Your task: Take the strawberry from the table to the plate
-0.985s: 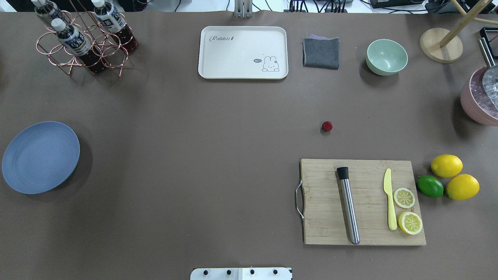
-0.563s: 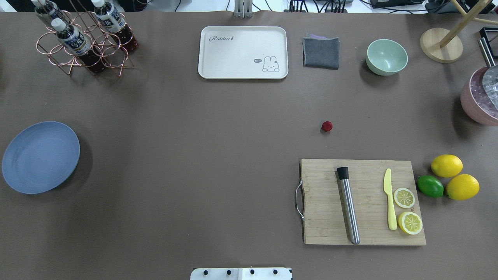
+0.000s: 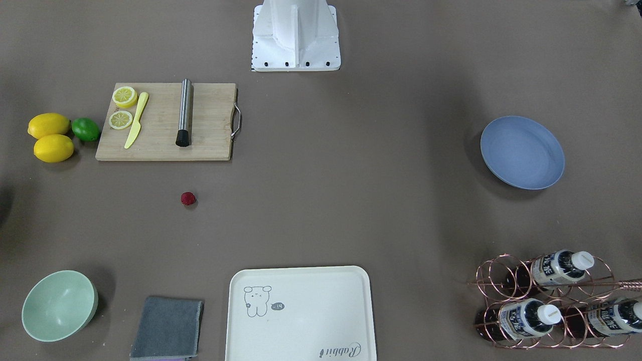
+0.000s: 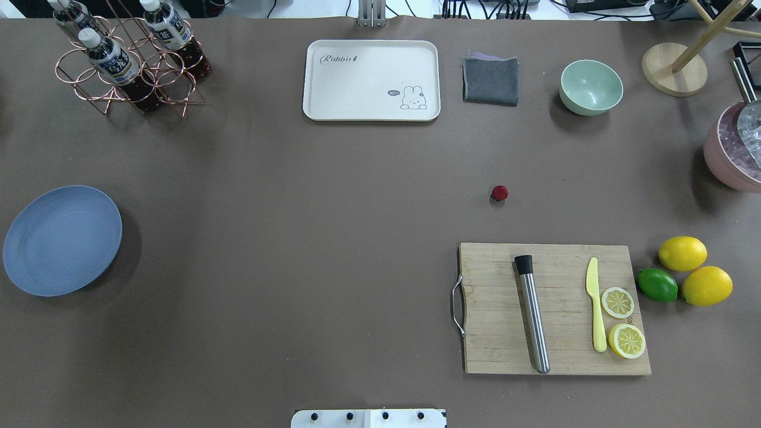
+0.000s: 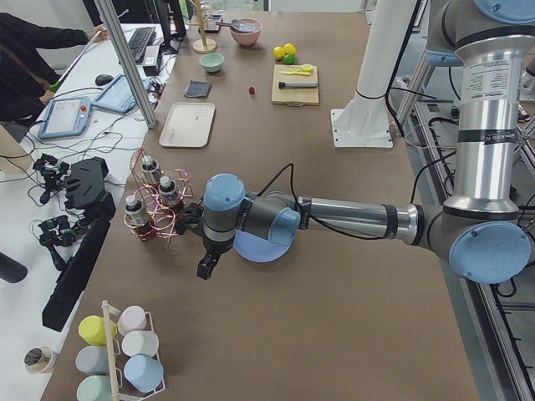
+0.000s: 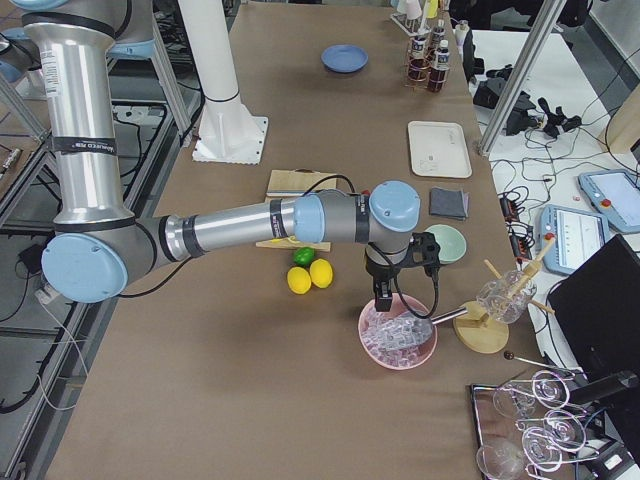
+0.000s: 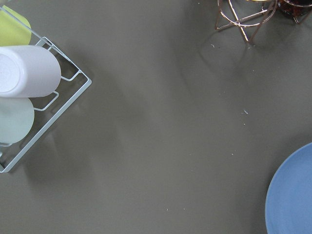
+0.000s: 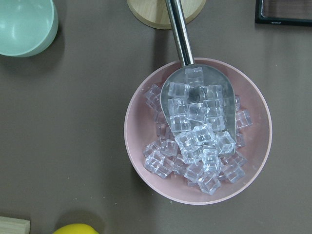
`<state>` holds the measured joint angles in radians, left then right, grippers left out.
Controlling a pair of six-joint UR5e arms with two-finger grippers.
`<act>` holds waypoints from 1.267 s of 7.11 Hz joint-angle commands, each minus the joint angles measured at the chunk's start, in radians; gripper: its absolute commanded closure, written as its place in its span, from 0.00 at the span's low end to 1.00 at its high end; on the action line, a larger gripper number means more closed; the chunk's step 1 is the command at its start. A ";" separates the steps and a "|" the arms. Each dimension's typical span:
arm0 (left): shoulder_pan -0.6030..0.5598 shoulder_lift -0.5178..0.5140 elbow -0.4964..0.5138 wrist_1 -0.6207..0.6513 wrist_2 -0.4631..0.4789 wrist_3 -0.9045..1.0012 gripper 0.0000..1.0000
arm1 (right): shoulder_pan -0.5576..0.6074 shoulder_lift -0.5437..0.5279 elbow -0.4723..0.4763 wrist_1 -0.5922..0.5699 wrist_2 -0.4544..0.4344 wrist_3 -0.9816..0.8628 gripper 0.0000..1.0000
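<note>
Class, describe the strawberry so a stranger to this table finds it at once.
Find the wooden cutting board on the robot's right half of the table. Beyond its far edge, towards the grey cloth, the strawberry lies alone on bare table. It is tiny and dark red, far smaller than the lemons and lime beside the board.

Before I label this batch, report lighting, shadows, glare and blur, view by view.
Overhead exterior: soft light; the strawberry is sharp, with a small shadow; the plate throws a soft shadow on that view's right. Exterior front-facing: mild sheen inside the green bowl. Right wrist-mounted: sharp, glints on the ice cubes. Left wrist-mounted: faint blurred shadows on the table.
</note>
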<state>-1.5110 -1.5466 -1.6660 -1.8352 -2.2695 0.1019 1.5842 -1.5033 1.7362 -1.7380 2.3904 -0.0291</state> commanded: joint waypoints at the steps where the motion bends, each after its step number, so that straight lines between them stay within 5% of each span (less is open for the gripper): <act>1: 0.003 -0.001 0.006 -0.001 -0.005 -0.002 0.02 | 0.000 0.002 0.002 0.000 0.001 0.000 0.00; 9: 0.005 0.002 0.034 -0.054 -0.002 0.004 0.02 | -0.009 0.001 0.048 0.000 0.009 0.000 0.00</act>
<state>-1.5064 -1.5546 -1.6391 -1.8553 -2.2704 0.1043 1.5825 -1.5038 1.7709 -1.7378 2.3971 -0.0297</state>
